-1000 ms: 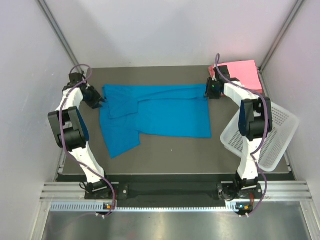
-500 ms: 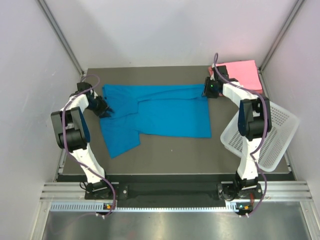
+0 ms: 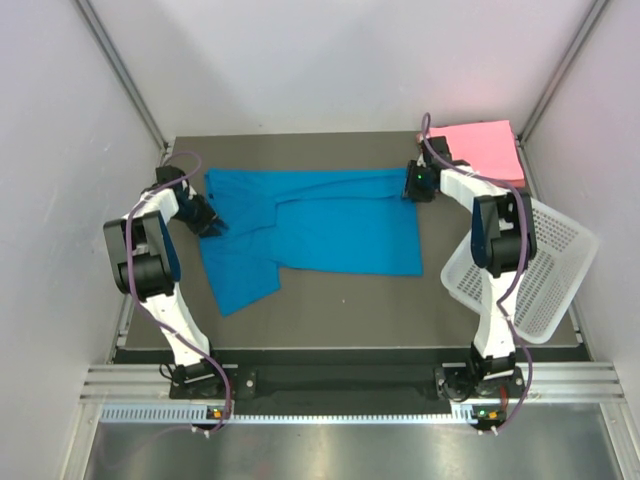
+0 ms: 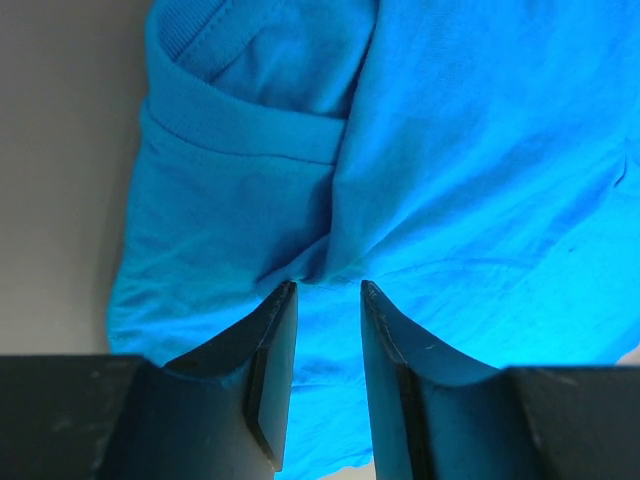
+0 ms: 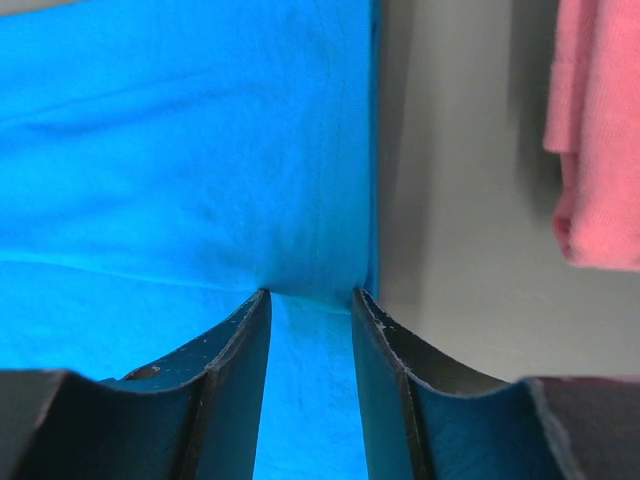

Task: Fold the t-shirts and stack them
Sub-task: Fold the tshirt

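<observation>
left gripper (image 3: 208, 222) has slid in from the table's left edge and now sits on the left end of the bright blue cloth t-shirt (image 3: 330, 225); right gripper (image 3: 412, 183) has edged a little to the left. the blue shirt lies spread across the middle of the dark grey table (image 3: 350, 310), partly folded, with a flap hanging toward the near left. in the left wrist view the jaws stand narrowly apart, over a pucker of blue cloth just below the sleeve hem. in the right wrist view the jaws stand open at the shirt's right edge the same way. the folded pink t-shirts (image 3: 490, 150) rest at the far right corner, near that gripper but apart from it. a white perforated plastic basket (image 3: 550, 280) tilts over the table's right edge.
</observation>
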Tool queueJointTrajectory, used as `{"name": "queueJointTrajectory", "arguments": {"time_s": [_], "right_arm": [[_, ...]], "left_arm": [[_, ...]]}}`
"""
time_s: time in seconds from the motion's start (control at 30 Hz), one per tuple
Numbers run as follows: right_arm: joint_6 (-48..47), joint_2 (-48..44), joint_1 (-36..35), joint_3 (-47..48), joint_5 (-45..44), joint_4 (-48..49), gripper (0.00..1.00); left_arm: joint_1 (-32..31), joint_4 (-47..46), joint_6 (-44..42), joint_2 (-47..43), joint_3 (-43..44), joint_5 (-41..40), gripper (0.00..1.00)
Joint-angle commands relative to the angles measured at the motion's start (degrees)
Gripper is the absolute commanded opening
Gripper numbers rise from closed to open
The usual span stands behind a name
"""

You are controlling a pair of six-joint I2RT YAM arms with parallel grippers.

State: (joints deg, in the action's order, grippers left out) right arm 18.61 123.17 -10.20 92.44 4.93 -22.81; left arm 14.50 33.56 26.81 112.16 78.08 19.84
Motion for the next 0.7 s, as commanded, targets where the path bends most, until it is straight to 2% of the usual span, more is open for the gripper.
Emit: {"name": "queueJointTrajectory", "arguments": {"time_s": [0.0,0.2,0.3,0.33,0.37,0.4,0.43,0.5,0.53,0.57,0.67], "right_arm": [[-0.33,1.1,-1.05,3.44,-1.24,0.22,0.39],[-0.33,1.89,-1.14,3.8,-2.12,0.31,0.4],[-0.42,2.07,-1.32,3.88,-2.9,0.4,0.4],[-0.42,2.07,-1.4,3.88,-3.17,0.4,0.39],[-0.42,2.24,-1.49,3.97,-3.34,0.48,0.37],[-0.59,2.16,-1.41,3.97,-3.52,0.4,0.35],[-0.77,2.16,-1.49,3.97,-3.96,0.4,0.24],[-1.29,1.81,-1.49,4.23,-4.22,0.4,0.13],[-1.47,1.37,-1.41,4.24,-4.4,0.4,0.04],[-1.73,0.93,-1.41,4.24,-4.49,0.4,0.0],[-2.35,-0.13,-1.41,4.23,-4.58,0.66,0.0]], "left_arm": [[-0.35,-1.04,-1.06,0.87,2.16,0.11,0.37],[-0.44,-1.31,-1.06,1.92,2.16,1.43,0.34],[-0.44,-1.13,-1.06,1.92,2.25,1.09,0.17],[-0.44,-0.96,-0.97,2.01,2.68,0.91,0.05],[-0.35,-0.69,-0.97,2.01,3.04,0.65,0.0],[-0.44,-0.34,-1.05,2.1,3.3,0.38,0.0],[-0.44,0.79,-1.14,2.1,3.74,-0.58,0.0],[-0.44,1.94,-1.23,1.84,5.06,-1.9,0.0],[-0.44,2.99,-1.14,1.66,5.41,-3.65,0.0],[-0.44,3.18,-1.06,1.22,5.85,-4.27,0.0],[-0.44,4.05,-0.79,0.43,6.11,-6.47,0.0]]}}
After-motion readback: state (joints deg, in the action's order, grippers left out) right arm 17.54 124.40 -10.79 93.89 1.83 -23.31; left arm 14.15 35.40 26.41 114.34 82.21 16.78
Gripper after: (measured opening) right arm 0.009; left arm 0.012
